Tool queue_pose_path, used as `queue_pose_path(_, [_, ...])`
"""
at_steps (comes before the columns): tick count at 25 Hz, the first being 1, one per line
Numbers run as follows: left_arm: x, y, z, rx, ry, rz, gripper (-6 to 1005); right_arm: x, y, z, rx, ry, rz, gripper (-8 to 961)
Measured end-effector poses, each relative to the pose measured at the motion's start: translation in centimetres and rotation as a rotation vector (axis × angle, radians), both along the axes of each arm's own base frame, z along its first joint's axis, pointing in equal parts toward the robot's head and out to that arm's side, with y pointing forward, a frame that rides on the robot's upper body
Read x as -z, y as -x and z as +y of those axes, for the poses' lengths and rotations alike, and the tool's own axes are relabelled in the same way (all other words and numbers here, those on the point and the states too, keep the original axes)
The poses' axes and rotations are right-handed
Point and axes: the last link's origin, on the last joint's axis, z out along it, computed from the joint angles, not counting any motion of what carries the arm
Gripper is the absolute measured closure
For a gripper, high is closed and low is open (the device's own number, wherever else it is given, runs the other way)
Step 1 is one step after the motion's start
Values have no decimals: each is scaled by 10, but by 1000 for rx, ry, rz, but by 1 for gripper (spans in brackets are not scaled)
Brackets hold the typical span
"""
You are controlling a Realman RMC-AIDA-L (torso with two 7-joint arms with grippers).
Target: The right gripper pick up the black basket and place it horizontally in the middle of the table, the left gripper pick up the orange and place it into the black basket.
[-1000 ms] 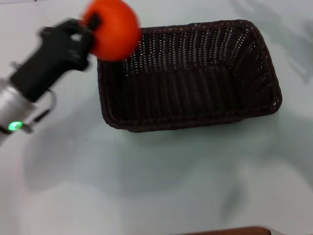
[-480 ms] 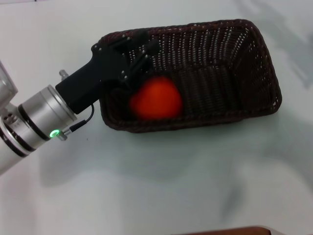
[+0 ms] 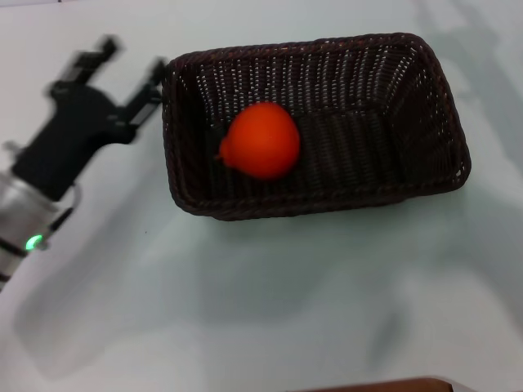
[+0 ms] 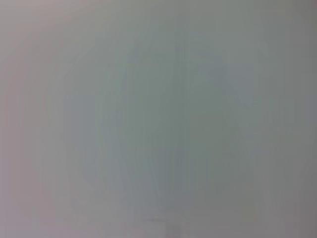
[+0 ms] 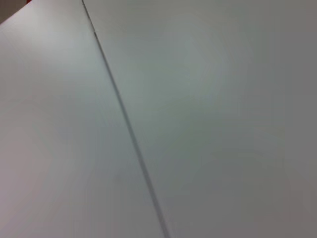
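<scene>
The table [image 3: 270, 302] is a plain white surface taking up most of the head view; both of my wrist views show nothing but that pale surface, the right one crossed by a thin dark seam.

The black basket [image 3: 441, 106] lies flat on the table with its long side running across my view, about mid-table as far as I can see. It sits level, with no tilt evident. I judge the basket placement complete.

My left gripper [image 3: 122, 77] is over the table just beside the basket's left end, outside the rim. Its fingers stand apart and hold nothing. One fingertip is very near the rim's corner; I cannot tell whether it touches. The green light on the wrist is lit.

The orange [image 3: 260, 140] rests inside the basket, on the floor of its left half, tapered end pointing toward the left wall. It is free of my fingers. I judge the second placement complete as well.

My right gripper does not appear in any view; its fingers are part open, well above the table.

Assessment: both required items are where the task wants them. What remains, in my judgement, is only to draw the left arm clear without catching the rim. Risk is low; the orange could roll a little on the woven floor, but the walls would contain it.
</scene>
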Motion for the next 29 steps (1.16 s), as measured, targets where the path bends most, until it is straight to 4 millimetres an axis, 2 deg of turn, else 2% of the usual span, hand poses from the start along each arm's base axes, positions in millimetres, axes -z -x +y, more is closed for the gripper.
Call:
queue_pose_path(1, [-7, 11, -2, -52, -61, 7, 347, 10, 0, 0, 49, -51, -12, 324])
queue_pose_path(2, [-7, 11, -2, -52, -61, 7, 316, 15, 0, 1, 75, -76, -24, 324])
queue_pose_path(8, [-29, 43, -10, -218, -192, -31, 129, 31, 6, 1, 120, -109, -39, 324])
queue_pose_path(12, [-39, 58, -17, -293, -253, -52, 104, 37, 9, 0, 129, -111, -39, 323])
queue_pose_path(18, [-44, 76, -26, -396, -296, -89, 98, 33, 7, 3, 164, -162, -59, 323])
queue_pose_path(29, [-49, 82, -35, -434, -338, -141, 98, 34, 10, 6, 160, -164, -52, 324])
